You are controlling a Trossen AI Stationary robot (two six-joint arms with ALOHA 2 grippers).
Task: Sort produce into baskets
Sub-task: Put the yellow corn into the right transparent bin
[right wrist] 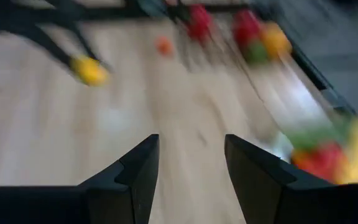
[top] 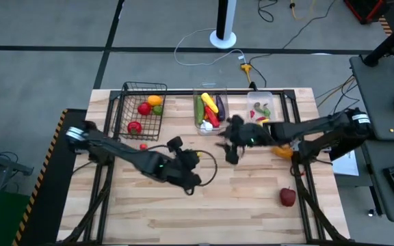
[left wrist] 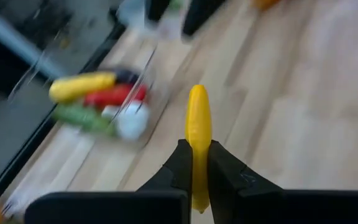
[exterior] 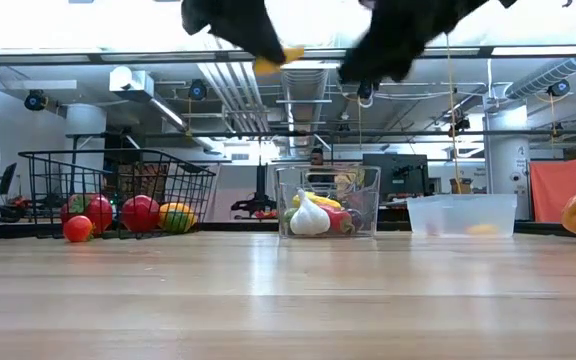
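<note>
- Evidently the left claw (left wrist: 193, 163) gripped a yellow pepper (left wrist: 198, 127) above the bench (top: 252, 198).
- Best handed to the right claw for the shallower clear bin.
- Right claw (right wrist: 190, 160) hung open nearby.

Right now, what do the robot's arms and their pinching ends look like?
Both arms are dark, slim and jointed, with pale bands near their bases and black cables looping alongside. Each end effector, left and right, has two flat, matte black, angular fingers.
</note>
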